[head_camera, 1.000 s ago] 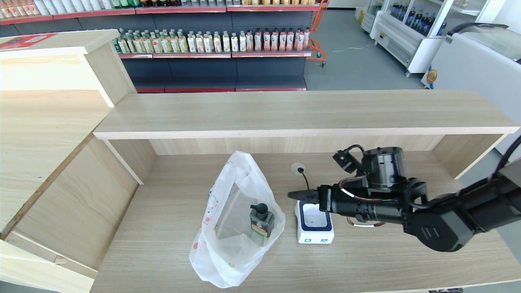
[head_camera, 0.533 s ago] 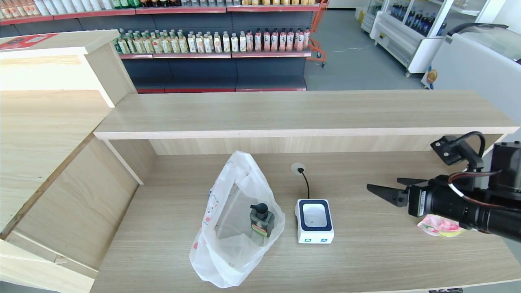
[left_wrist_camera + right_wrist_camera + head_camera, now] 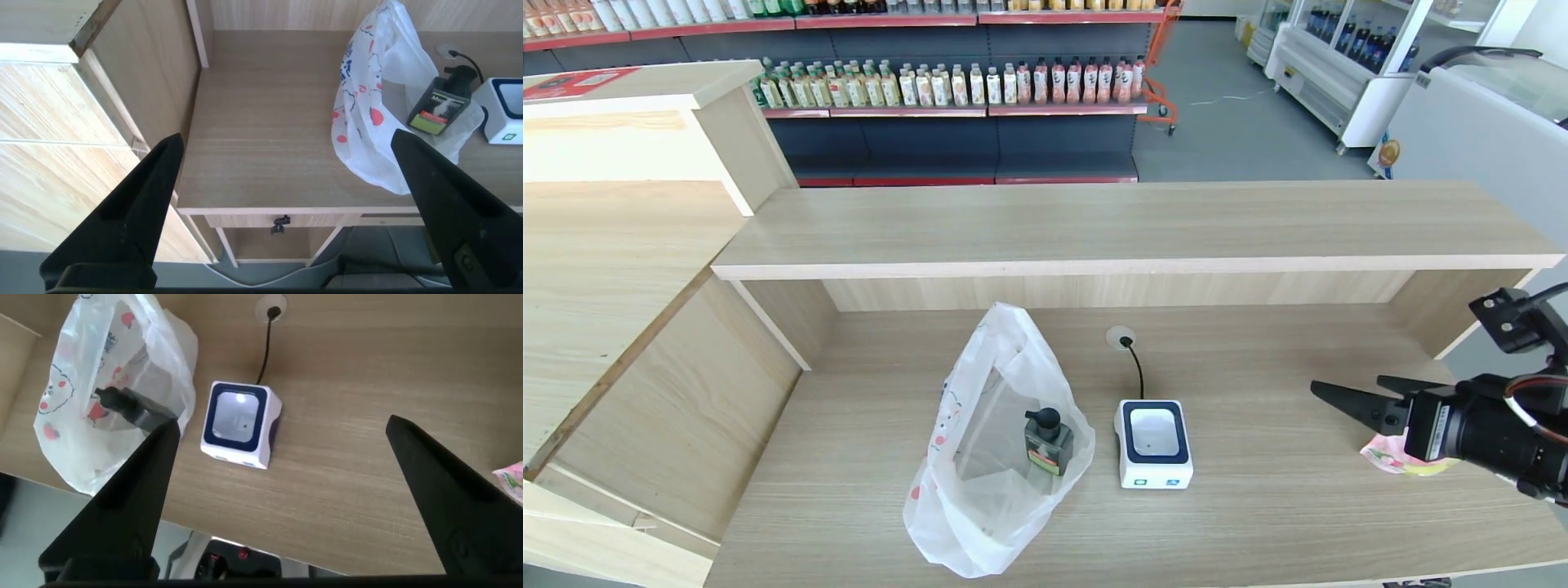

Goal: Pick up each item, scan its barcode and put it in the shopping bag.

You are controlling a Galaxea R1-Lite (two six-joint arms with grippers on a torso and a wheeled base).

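Observation:
A white plastic shopping bag (image 3: 992, 457) stands on the counter with a dark pump bottle (image 3: 1047, 441) inside it. Just right of the bag sits the white barcode scanner (image 3: 1152, 443), its cable running back to a hole. A pink snack packet (image 3: 1387, 457) lies near the counter's right edge, partly under my right arm. My right gripper (image 3: 1349, 388) hangs open and empty above the counter, just left of the packet. In the right wrist view the scanner (image 3: 239, 425), bag (image 3: 82, 400) and packet (image 3: 511, 480) lie below. My left gripper (image 3: 286, 139) is open and empty, off the counter's front left, with the bag (image 3: 372, 106) beyond.
A raised wooden ledge (image 3: 1127, 237) runs along the counter's back and a side panel (image 3: 686, 408) walls its left. Bare counter lies between scanner and packet. Store shelves with bottles (image 3: 947, 82) stand far behind.
My right gripper has drawn back from above the scanner to the counter's right end, still open. The pink packet came into view beneath the arm.

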